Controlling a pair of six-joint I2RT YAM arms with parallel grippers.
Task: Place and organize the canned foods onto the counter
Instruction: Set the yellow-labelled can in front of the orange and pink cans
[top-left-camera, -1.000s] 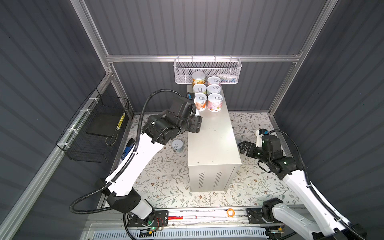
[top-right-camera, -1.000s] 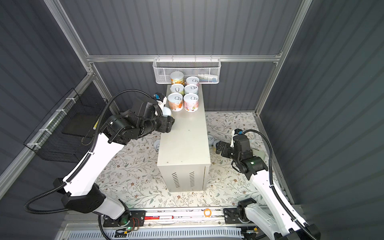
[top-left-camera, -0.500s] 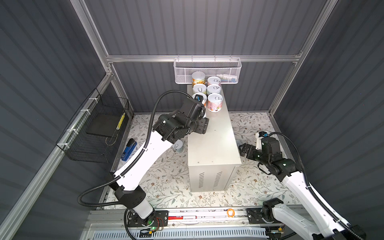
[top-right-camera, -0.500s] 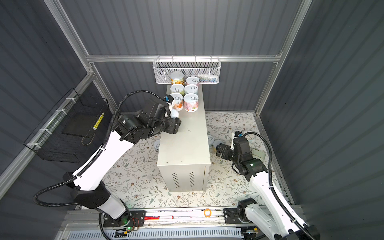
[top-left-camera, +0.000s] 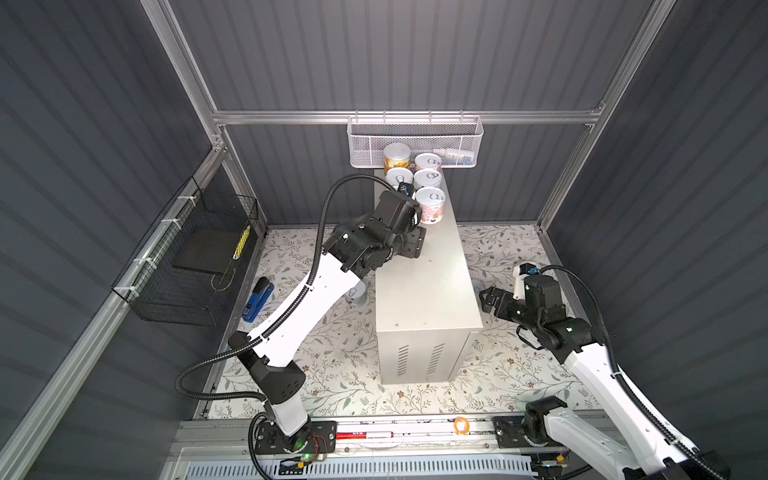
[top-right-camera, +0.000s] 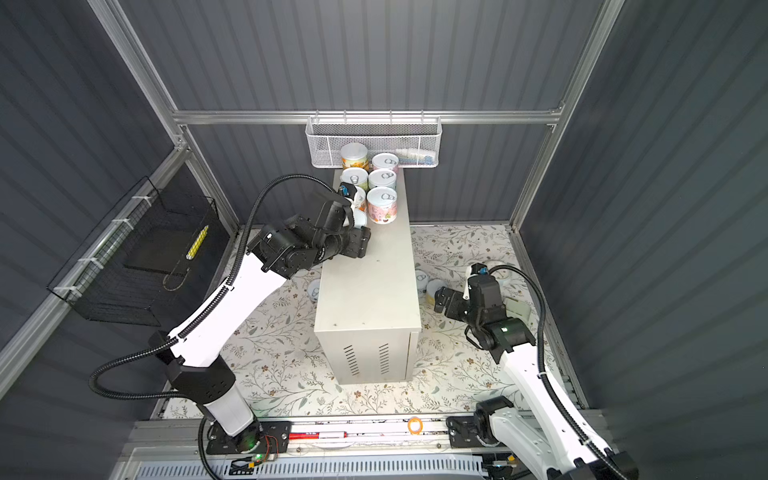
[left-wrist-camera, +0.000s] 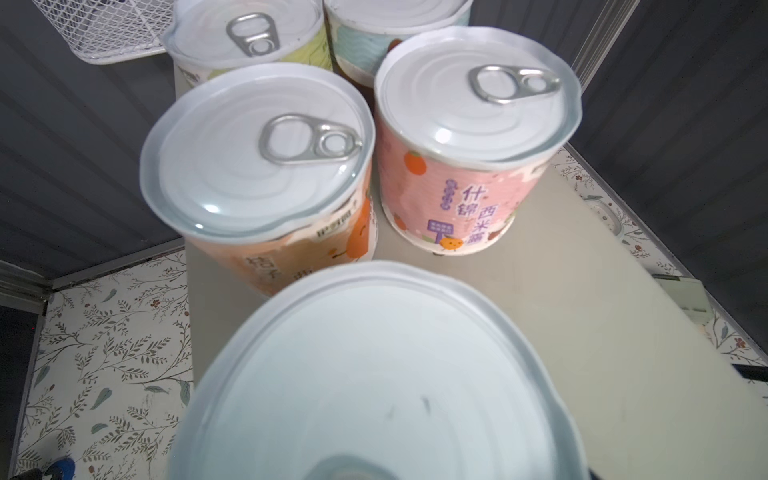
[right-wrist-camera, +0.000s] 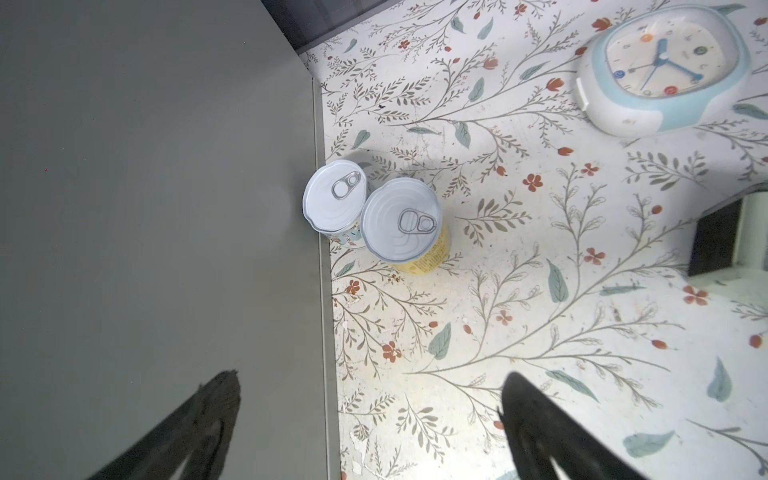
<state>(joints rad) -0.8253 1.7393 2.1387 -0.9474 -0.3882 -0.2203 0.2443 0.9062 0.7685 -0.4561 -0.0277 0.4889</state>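
My left gripper (top-right-camera: 356, 215) is shut on a silver-lidded can (left-wrist-camera: 374, 374), held over the far part of the cream counter (top-left-camera: 428, 291). Its fingers are hidden by the can. Just beyond stand an orange can (left-wrist-camera: 257, 166) and a pink can (left-wrist-camera: 478, 137), with more canned foods (top-left-camera: 428, 178) in two rows behind. My right gripper (right-wrist-camera: 370, 382) hangs open and empty low beside the counter's right side. Ahead of it, two cans (right-wrist-camera: 334, 201) (right-wrist-camera: 401, 220) stand touching on the floral floor against the counter. Another can (top-left-camera: 356, 296) stands left of the counter.
A white mesh basket (top-left-camera: 415, 141) hangs on the back wall above the far cans. A white and blue clock (right-wrist-camera: 665, 62) lies on the floor to the right. A black wire basket (top-left-camera: 195, 257) and a blue stapler (top-left-camera: 257, 299) are at the left.
My left arm carried the can from the counter's left edge over its top toward the far rows of cans. My right arm stayed in place by the counter's side, still open.
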